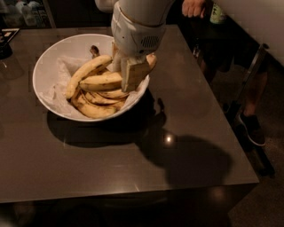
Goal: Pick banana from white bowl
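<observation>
The white bowl (49, 57) with crumpled paper lining stands on the far left part of the dark table and holds several yellow bananas. My gripper (126, 75) hangs over the bowl's right side, pointing down. Its fingers (134, 73) are closed around one long banana (102, 82), which lies crosswise with its far end sticking out to the right past the gripper. This banana sits slightly above the pile. Another long banana (86, 73) leans against it on the left. The shorter ones lie beneath.
The dark table (133, 164) ends at its front and right edges. A person stands at the right: a hand (193, 6) at the top, a shoe (250, 128) on the floor. A green bottle (216, 13) is at the top right. A dark object (5, 44) sits far left.
</observation>
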{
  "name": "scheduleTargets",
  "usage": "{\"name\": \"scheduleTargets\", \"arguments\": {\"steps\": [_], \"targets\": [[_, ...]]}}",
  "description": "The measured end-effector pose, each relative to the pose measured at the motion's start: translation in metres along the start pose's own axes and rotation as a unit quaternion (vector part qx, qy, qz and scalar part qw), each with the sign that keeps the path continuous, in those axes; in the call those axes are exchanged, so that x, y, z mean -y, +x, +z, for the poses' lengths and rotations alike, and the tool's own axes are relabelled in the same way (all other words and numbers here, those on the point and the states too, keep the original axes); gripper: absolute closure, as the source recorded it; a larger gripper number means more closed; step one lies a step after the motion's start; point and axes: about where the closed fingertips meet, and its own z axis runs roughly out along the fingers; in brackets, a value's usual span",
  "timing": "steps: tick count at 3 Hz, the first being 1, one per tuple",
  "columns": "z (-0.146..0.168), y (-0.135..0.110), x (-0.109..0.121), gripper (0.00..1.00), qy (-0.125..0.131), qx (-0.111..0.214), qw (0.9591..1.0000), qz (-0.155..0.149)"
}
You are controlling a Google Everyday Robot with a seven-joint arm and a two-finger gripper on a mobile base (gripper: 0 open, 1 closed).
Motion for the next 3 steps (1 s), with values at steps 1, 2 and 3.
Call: {"name": "scheduleTargets", "arguments": {"steps": [1,2,3], "targets": [[-0.032,-0.007,-0.022,1.0,0.026,0.01,0.9996,0.006],[-0.055,-0.016,-0.046,1.0,0.046,0.023,0.9986,0.012],[-0.059,-0.017,-0.049,1.0,0.049,0.025,0.9984,0.014]]}}
